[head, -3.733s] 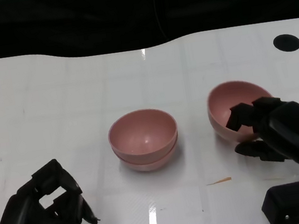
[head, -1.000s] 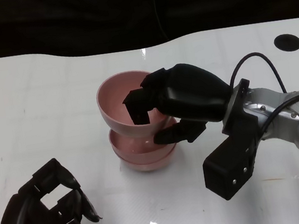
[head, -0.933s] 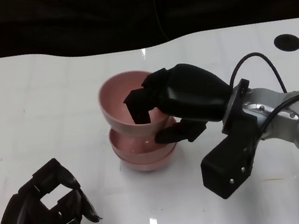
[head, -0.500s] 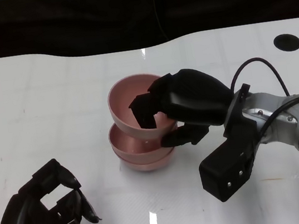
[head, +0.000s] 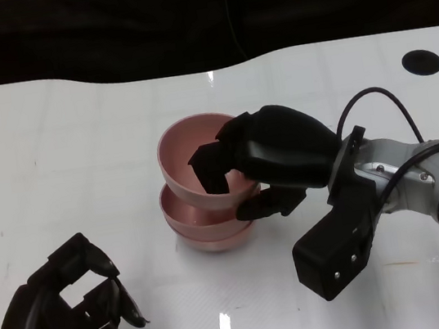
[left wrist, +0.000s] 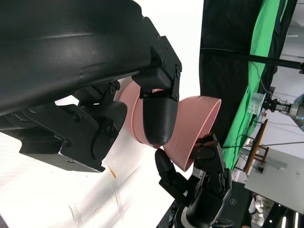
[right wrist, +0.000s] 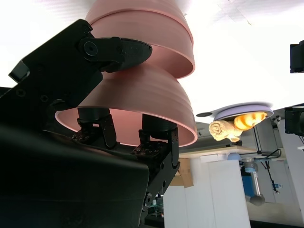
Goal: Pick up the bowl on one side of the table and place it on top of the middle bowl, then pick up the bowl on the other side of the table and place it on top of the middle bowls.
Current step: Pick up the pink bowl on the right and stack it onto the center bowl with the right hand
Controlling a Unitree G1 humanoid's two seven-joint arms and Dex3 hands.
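My right hand (head: 272,156) grips a pink bowl (head: 184,149) by its right rim, fingers inside and thumb under the outer wall. The bowl is tilted slightly and sits just over the middle stack of two pink bowls (head: 206,226), its base dipping into the top one; contact cannot be told. The right wrist view shows the held bowl (right wrist: 142,104) against the stack (right wrist: 152,42), with my fingers (right wrist: 114,52) on its wall. My left hand (head: 61,320) rests at the near left, loosely cupped and holding nothing. The left wrist view shows the held bowl (left wrist: 192,126) and my right hand (left wrist: 199,190).
A round black hole (head: 421,61) lies in the white table (head: 77,153) at the far right. A black box (head: 335,246) on my right wrist hangs low over the table beside the stack. The table's far edge meets a dark backdrop.
My right hand has brought the bowl from the table's right side to the middle stack. Over the last second it lowered the bowl and shifted it slightly right. The left hand stayed still.
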